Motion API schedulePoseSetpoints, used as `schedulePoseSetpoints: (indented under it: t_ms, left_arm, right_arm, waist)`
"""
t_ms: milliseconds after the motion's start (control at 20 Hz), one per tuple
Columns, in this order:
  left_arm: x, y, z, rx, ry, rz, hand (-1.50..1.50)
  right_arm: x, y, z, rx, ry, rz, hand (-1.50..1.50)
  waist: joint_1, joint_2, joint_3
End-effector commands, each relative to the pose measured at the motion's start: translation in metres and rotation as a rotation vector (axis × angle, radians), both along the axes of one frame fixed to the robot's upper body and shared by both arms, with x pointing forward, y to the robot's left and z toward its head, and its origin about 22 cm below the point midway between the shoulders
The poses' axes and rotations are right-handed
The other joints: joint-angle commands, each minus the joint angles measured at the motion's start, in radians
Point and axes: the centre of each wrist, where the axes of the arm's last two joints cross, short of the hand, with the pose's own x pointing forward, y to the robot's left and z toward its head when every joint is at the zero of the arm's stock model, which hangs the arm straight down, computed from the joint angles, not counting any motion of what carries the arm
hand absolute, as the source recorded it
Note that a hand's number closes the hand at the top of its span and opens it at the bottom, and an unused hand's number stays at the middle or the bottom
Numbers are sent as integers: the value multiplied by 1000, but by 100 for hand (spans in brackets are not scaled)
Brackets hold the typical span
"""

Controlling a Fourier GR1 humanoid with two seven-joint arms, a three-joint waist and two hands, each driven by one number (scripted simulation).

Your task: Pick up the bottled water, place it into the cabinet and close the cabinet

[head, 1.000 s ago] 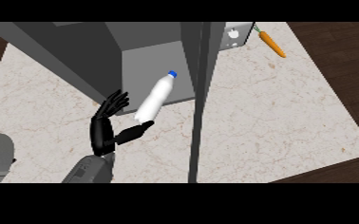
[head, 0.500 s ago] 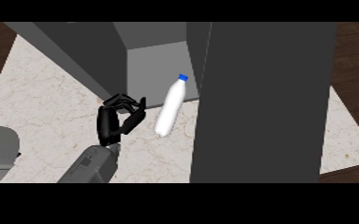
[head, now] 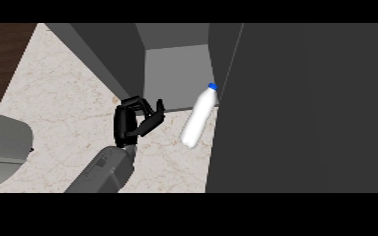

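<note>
Bottled water (head: 198,117) lies at cabinet (head: 177,65) mouth, cap inward. Left hand (head: 134,120) beside it, fingers partly curled, holding nothing. Regrasp mid-body before pushing inside.

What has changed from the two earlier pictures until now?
The dark cabinet door swung across the right side and hid the carrot. The left robot hand drew back from the bottled water and curled partly. The bottle stayed lying at the cabinet's opening, blue cap pointing inward.
</note>
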Motion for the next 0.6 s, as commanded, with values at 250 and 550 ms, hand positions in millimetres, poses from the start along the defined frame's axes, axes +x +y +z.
schedulePoseSetpoints:
  t_ms: [250, 550]
  left_arm:
    - [33, -65, 54, -242, -177, -310, 150]
    - [23, -73, 36, -321, -167, -445, 150]
  right_arm:
    - [-17, 1, 3, -42, 40, 13, 150]
    - [-41, 16, 19, -88, 65, 57, 150]
  waist:
    - [45, -10, -4]
    - [78, -13, -3]
